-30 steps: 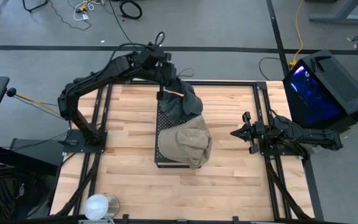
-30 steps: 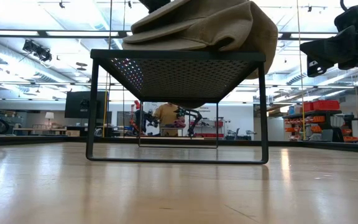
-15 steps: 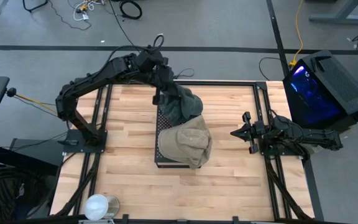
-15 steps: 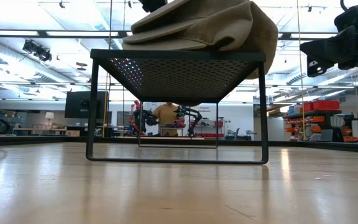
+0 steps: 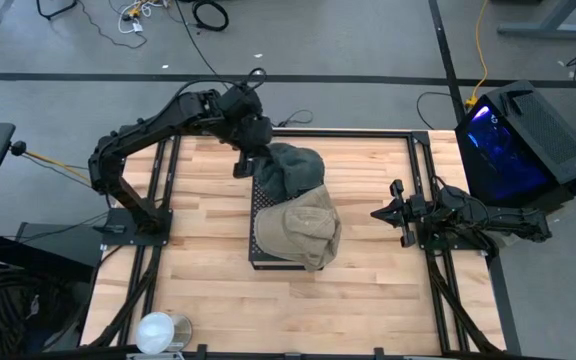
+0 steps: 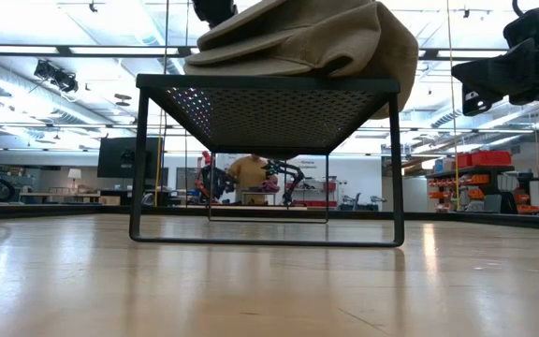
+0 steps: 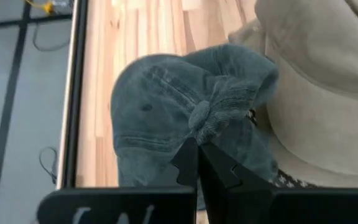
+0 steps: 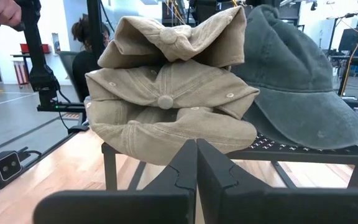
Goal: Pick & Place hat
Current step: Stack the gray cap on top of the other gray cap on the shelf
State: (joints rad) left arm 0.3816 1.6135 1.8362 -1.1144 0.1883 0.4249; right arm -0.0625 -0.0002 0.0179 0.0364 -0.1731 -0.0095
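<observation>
A dark grey-green cap (image 5: pixel 293 170) (image 7: pixel 166 124) lies on the far part of a black mesh rack (image 5: pixel 260 263) (image 6: pixel 269 86). A tan hat (image 5: pixel 305 230) (image 8: pixel 166 99) is crumpled on the near part, its edge hanging over the rack's right side (image 6: pixel 405 56). My left gripper (image 5: pixel 240 166) (image 7: pixel 197 146) is shut and pinches the dark cap's cloth by the rack's far left corner. A pinched-up bunch of the cap's cloth (image 7: pixel 202 117) shows beyond the fingertips. My right gripper (image 5: pixel 376 213) (image 8: pixel 196 149) is shut and waits right of the rack, level with the tan hat.
A white round object (image 5: pixel 158 332) sits at the table's near left corner. A black case with blue light (image 5: pixel 518 140) stands off the right edge. People (image 6: pixel 249 176) (image 8: pixel 95 43) are in the room behind. Bare wood lies left, right and near of the rack.
My left gripper has moved left, nearer and lower, to the rack's far left corner, still holding the dark cap. The dark cap has shifted and turned a little with it. The tan hat has kept still.
</observation>
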